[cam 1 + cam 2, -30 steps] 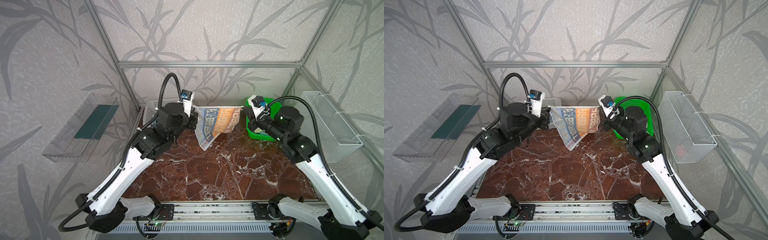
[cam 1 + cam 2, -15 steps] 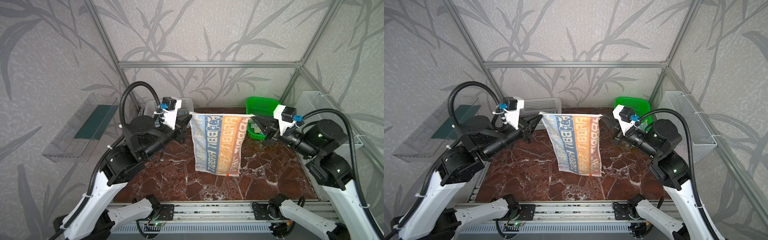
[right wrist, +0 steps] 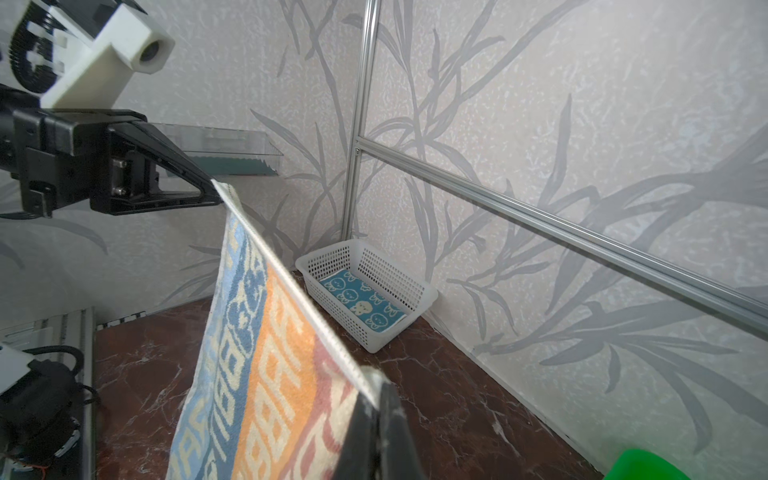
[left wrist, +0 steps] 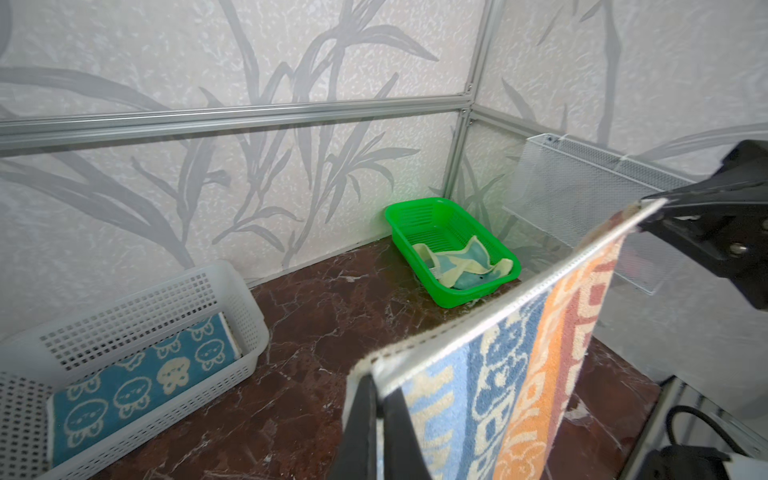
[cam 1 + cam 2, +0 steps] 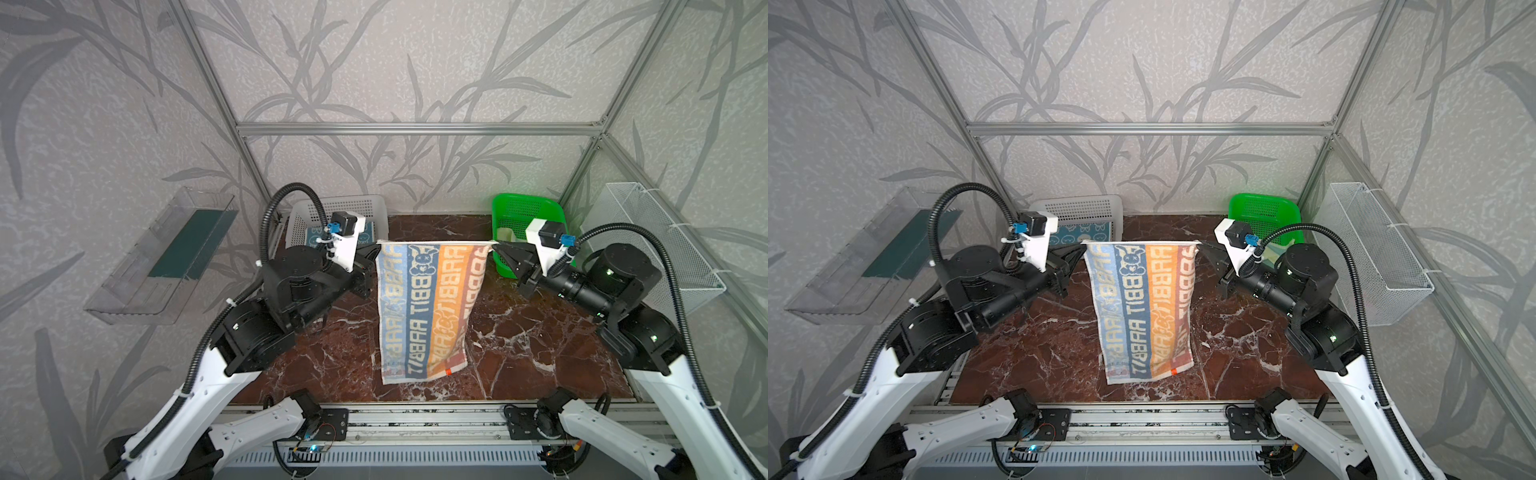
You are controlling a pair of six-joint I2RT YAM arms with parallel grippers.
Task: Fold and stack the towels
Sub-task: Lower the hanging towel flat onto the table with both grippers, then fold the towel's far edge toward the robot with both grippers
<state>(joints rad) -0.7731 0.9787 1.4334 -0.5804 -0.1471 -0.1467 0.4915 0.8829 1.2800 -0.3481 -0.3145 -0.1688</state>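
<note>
**Item 1. Striped "RABBIT" towel** [image 5: 430, 307]. It hangs open in the air over the middle of the worktop [image 5: 540, 345]. The top edge is pulled taut and level, running side to side. The long axis drops straight down with the stripes vertical. From where I stand I cannot tell whether the lower hem touches the worktop or hangs just clear of it.

**Item 2. Left hand** [image 5: 376, 244]. Clenched on the towel's top left corner.

**Item 3. Right hand** [image 5: 494, 246]. Clenched on the top right corner. Neither arm is nearer, as each holds one end of the same edge and the cloth hangs below and between them.

**Item 4. Rabbit-face towel** [image 4: 137, 386]. It lies flat in the white basket [image 4: 124, 328] at the back left.

**Item 5. Teal and pale yellow towel** [image 4: 461, 262]. It lies crumpled in the green basket [image 4: 469, 295] at the back right, unfolded.

**Remarks.** The striped towel looks spread and ready to be laid down for its first fold. Both hands would probably need to travel together with the edge kept level, so the hem lands first and the cloth lies square.
</note>
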